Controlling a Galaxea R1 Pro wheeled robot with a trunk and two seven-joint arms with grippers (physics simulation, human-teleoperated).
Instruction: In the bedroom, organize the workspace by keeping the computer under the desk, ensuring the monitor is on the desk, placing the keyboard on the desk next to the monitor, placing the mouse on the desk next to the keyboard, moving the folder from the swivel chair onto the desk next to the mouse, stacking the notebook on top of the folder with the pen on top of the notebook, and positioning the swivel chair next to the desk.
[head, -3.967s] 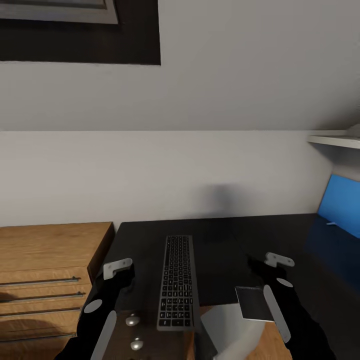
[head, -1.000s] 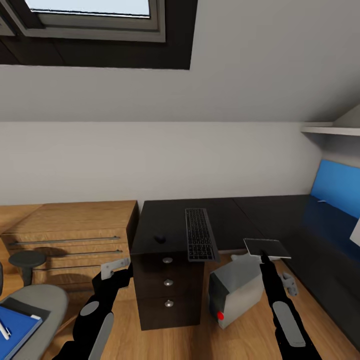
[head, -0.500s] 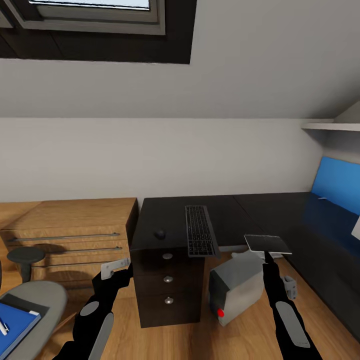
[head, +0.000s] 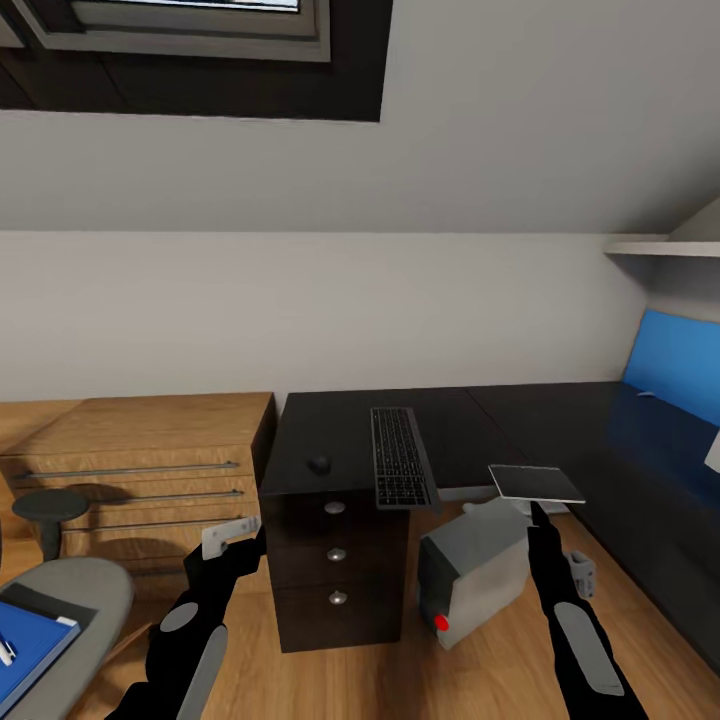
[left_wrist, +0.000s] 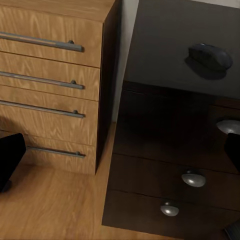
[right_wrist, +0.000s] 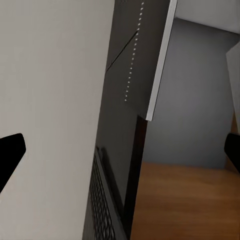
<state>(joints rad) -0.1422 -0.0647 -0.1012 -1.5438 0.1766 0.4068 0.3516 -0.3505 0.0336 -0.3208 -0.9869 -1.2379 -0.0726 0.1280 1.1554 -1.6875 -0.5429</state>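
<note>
Nearest, at the lower left corner of the head view, one blue folder (head: 35, 640) lies on the grey swivel chair (head: 75, 600). The left hand (head: 232, 537) hangs empty, fingers apart, before the bench (head: 520, 420). The right hand (head: 532, 508) is empty too, fingers apart, near one flat dark panel by one computer (head: 472, 575) tilted on the floor. Three drawer knobs show on the bench front. On top lie one mouse (head: 319, 465) and one keyboard (head: 400, 458), near each other. One wooden drawer chest (head: 140, 470) stands left.
</note>
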